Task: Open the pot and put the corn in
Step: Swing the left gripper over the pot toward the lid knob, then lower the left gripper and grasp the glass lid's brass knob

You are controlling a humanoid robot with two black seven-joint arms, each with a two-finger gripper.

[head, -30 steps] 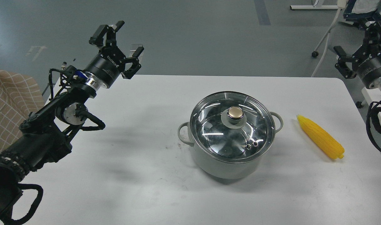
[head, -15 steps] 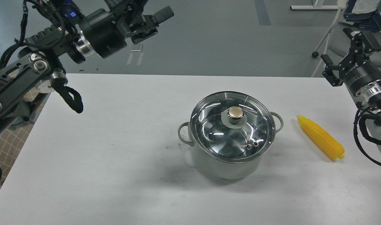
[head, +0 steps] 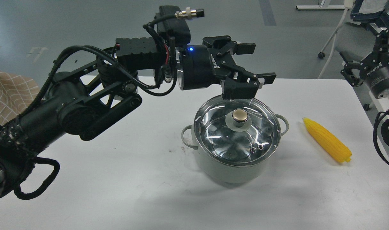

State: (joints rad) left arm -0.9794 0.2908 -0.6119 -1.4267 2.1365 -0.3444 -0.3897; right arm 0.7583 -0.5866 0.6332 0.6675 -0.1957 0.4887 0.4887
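The pale grey-green pot (head: 228,167) stands right of the table's middle, with its glass lid (head: 220,140) on and the brass-coloured knob (head: 240,115) on top. The yellow corn (head: 327,140) lies on the table to the right of the pot, apart from it. My left gripper (head: 256,64) is open and empty. It hovers over the lid's far rim, high above the knob. My right gripper (head: 363,52) is open and empty, raised at the right edge beyond the table, far behind the corn.
The white table (head: 118,179) carries only the pot and the corn. A checked cloth (head: 9,95) is off its left side. A wheeled stand (head: 328,41) and other gear stand on the floor at the back right.
My left arm has swung from the far left across to the pot and its gripper now hovers over the lid. My right gripper has shifted slightly right. Pot, lid and corn have not moved.
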